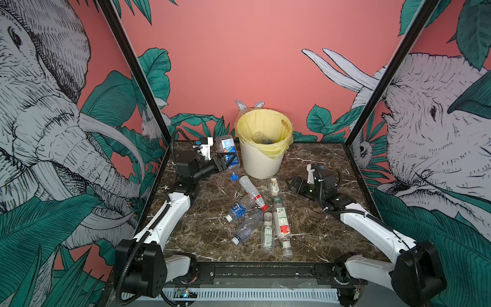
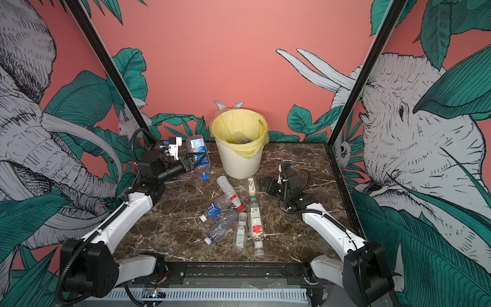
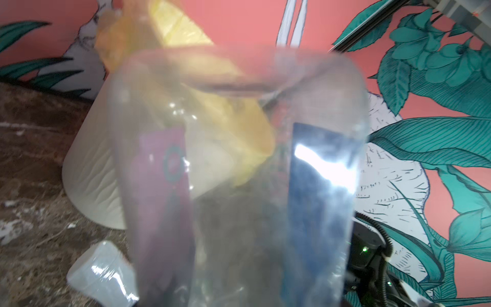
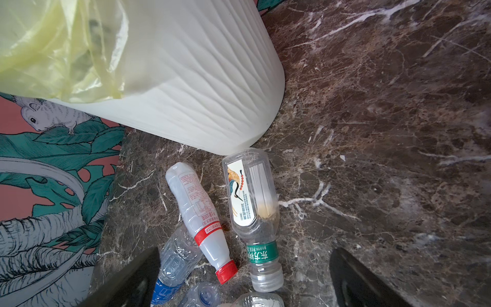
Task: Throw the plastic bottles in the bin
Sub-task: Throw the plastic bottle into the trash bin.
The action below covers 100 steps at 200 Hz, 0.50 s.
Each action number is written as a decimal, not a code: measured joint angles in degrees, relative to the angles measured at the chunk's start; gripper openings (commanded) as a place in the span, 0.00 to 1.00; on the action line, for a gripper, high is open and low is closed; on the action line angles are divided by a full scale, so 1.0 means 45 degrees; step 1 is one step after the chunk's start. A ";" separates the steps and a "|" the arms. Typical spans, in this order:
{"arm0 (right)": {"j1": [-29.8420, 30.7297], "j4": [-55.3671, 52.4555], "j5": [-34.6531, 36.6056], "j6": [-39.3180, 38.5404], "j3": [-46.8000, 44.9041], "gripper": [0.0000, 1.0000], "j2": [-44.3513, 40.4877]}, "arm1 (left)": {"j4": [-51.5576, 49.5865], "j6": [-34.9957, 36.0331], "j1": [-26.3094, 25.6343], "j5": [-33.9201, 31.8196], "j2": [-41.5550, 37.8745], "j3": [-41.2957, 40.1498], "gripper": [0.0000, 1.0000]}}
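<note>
My left gripper (image 1: 225,162) is shut on a clear plastic bottle (image 1: 229,152) with a blue label. The bottle hangs cap down, above the table, just left of the bin (image 1: 261,163). It fills the left wrist view (image 3: 239,186) and hides the jaws there. The cream ribbed bin (image 2: 239,166) has a yellow bag, and a clear bottle (image 1: 259,137) lies inside. Several bottles lie in a cluster on the table, among them a red-capped one (image 1: 252,191) and a crane-label one (image 4: 252,199). My right gripper (image 4: 244,255) stands open above the right side of the cluster, holding nothing.
The brown marble table (image 1: 318,234) is boxed in by mural walls and two black frame posts (image 1: 148,87). A black rail (image 1: 265,271) runs along the front edge between the arm bases. The bin stands against the back wall.
</note>
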 measured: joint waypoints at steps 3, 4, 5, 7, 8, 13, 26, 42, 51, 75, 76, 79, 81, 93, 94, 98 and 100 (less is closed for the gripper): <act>0.0000 0.0000 -0.0005 0.0000 0.0000 0.99 0.0000 | -0.0141 0.0049 -0.0019 -0.0015 0.0083 0.0345 0.56; 0.0000 -0.0005 0.0000 0.0000 0.0000 0.99 -0.0005 | -0.0253 0.0121 -0.0039 -0.0044 0.0141 0.0534 0.56; 0.0000 -0.0005 0.0000 0.0000 0.0000 0.99 -0.0005 | -0.0330 0.0160 -0.0053 -0.0058 0.0175 0.0631 0.56; 0.0000 -0.0005 0.0000 0.0000 0.0000 0.99 -0.0005 | -0.0525 0.0180 -0.0078 -0.0083 0.0257 0.0928 0.56; 0.0000 -0.0005 -0.0005 0.0000 0.0000 0.99 -0.0005 | -0.0559 0.0180 -0.0083 -0.0083 0.0282 0.1025 0.56; 0.0000 -0.0005 0.0000 0.0000 0.0000 0.99 -0.0010 | -0.0928 0.0355 -0.0146 -0.0180 0.0549 0.1734 0.57; 0.0000 -0.0005 0.0000 0.0000 0.0000 0.99 -0.0015 | -0.2157 0.0855 -0.0437 -0.0495 0.1501 0.3973 0.59; 0.0000 -0.0005 -0.0005 0.0005 -0.0005 0.99 -0.0024 | -0.3730 0.1399 -0.1112 -0.1025 0.3240 0.7417 0.64; 0.0000 0.0005 0.0000 0.0019 -0.0024 0.99 -0.0034 | -0.4590 0.1690 -0.1530 -0.1355 0.4493 0.9505 0.69; 0.0000 -0.0015 0.0000 0.0117 -0.0049 0.99 -0.0092 | -0.6499 0.2006 -0.2317 -0.1627 0.8072 1.4936 0.99; 0.0000 -0.0015 0.0000 0.0126 -0.0049 0.99 -0.0092 | -0.6528 0.2011 -0.2331 -0.1637 0.8155 1.5057 0.99; 0.0000 -0.0034 0.0005 0.0131 -0.0044 0.99 -0.0136 | -0.6776 0.2035 -0.2385 -0.1622 0.8553 1.5548 0.99; 0.0000 -0.0044 0.0005 0.0136 -0.0049 0.99 -0.0155 | -0.6936 0.2025 -0.2419 -0.1617 0.8811 1.5883 0.99; 0.0000 -0.0160 0.0053 0.0141 -0.0049 0.99 -0.0364 | -0.7868 0.2127 -0.2453 -0.1729 0.9850 1.6985 0.99; 0.0000 -0.0165 0.0058 0.0141 -0.0049 0.99 -0.0374 | -0.7922 0.2127 -0.2448 -0.1729 0.9894 1.7019 0.99; 0.0000 -0.0233 0.0083 0.0136 -0.0049 0.99 -0.0471 | -0.8208 0.2137 -0.2399 -0.1783 1.0083 1.7121 0.99; 0.0000 -0.0272 0.0097 0.0131 -0.0049 0.99 -0.0525 | -0.8335 0.2142 -0.2375 -0.1787 1.0142 1.7126 0.99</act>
